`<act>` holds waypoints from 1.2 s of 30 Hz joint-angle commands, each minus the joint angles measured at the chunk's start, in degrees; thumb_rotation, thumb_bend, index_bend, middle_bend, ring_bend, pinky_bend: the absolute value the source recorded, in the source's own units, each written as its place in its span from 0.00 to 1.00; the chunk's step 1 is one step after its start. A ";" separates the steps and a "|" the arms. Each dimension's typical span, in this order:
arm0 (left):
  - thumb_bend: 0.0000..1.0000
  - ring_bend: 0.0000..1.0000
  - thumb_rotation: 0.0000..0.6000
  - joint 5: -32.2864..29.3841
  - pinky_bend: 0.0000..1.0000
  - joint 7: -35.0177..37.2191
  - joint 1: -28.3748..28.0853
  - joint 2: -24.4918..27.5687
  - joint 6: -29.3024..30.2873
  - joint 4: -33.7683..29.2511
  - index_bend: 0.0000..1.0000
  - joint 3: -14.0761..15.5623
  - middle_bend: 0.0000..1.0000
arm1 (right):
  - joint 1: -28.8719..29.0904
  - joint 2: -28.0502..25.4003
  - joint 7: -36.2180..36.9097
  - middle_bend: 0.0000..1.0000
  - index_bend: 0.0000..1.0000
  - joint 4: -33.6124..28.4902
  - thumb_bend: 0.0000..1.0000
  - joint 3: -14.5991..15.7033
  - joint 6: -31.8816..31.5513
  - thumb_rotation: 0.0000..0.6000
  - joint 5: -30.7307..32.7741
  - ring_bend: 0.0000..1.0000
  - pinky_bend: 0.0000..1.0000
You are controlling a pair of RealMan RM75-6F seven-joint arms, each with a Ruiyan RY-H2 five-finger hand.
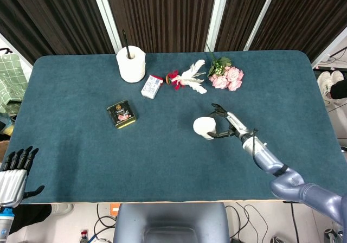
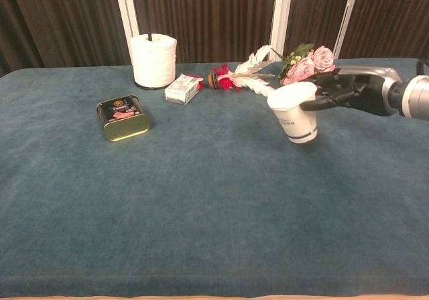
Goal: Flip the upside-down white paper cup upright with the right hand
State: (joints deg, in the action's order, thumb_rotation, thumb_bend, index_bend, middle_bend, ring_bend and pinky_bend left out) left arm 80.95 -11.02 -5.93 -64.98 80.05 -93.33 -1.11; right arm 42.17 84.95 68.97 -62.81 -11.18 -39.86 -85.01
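The white paper cup point(image 2: 293, 118) point(image 1: 204, 127) is mouth up and almost upright, right of the table's middle. Whether its base touches the blue cloth I cannot tell. My right hand point(image 2: 338, 91) point(image 1: 225, 125) reaches in from the right and grips the cup near its rim, with dark fingers curled round the upper wall. My left hand point(image 1: 12, 172) hangs off the table's front left corner, its fingers straight and spread, holding nothing; the chest view does not show it.
A paper roll on a holder point(image 1: 130, 64), a small white box point(image 1: 152, 86), a feather toy point(image 1: 187, 77) and pink flowers point(image 1: 226, 76) line the far side. A gold tin point(image 1: 121, 114) lies left of centre.
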 commanded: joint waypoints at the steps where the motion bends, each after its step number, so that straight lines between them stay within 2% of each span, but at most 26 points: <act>1: 0.00 0.00 1.00 0.02 0.00 -0.02 -0.01 -0.01 -0.03 -0.02 0.00 0.04 0.00 | 0.43 4.06 3.90 0.02 0.48 7.65 0.29 3.84 -2.31 1.00 -4.54 0.01 0.07; 8: 0.00 0.00 1.00 0.32 0.00 -0.03 0.03 -0.09 0.27 0.11 0.00 0.06 0.00 | 0.90 7.52 5.29 0.02 0.49 14.68 0.29 6.14 -4.79 1.00 -5.51 0.01 0.07; 24: 0.00 0.00 1.00 0.25 0.00 -0.26 -0.06 -0.02 -0.01 -0.03 0.00 0.16 0.00 | -0.40 6.62 8.03 0.01 0.51 18.42 0.29 9.76 -7.75 1.00 -5.31 0.01 0.07; 29: 0.00 0.00 1.00 0.15 0.00 -0.38 -0.09 -0.13 -0.09 -0.01 0.00 0.17 0.00 | -0.86 5.78 7.67 0.01 0.43 18.69 0.28 10.62 -8.05 1.00 -5.17 0.01 0.07; 33: 0.00 0.00 1.00 0.14 0.00 -0.38 -0.10 0.06 -0.07 -0.24 0.00 0.15 0.00 | -1.41 4.98 6.04 0.01 0.30 18.59 0.27 11.33 -8.43 1.00 -5.16 0.01 0.07; 36: 0.00 0.00 1.00 0.17 0.00 -0.46 -0.11 0.09 -0.01 -0.41 0.00 0.12 0.00 | -1.89 4.14 4.57 0.01 0.24 18.02 0.25 11.55 -9.15 0.96 -5.01 0.01 0.07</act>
State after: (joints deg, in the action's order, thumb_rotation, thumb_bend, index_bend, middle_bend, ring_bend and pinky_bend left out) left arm 81.11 -11.47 -6.04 -64.89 80.03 -93.74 -0.99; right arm 40.52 89.45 73.97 -44.52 0.24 -48.65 -90.10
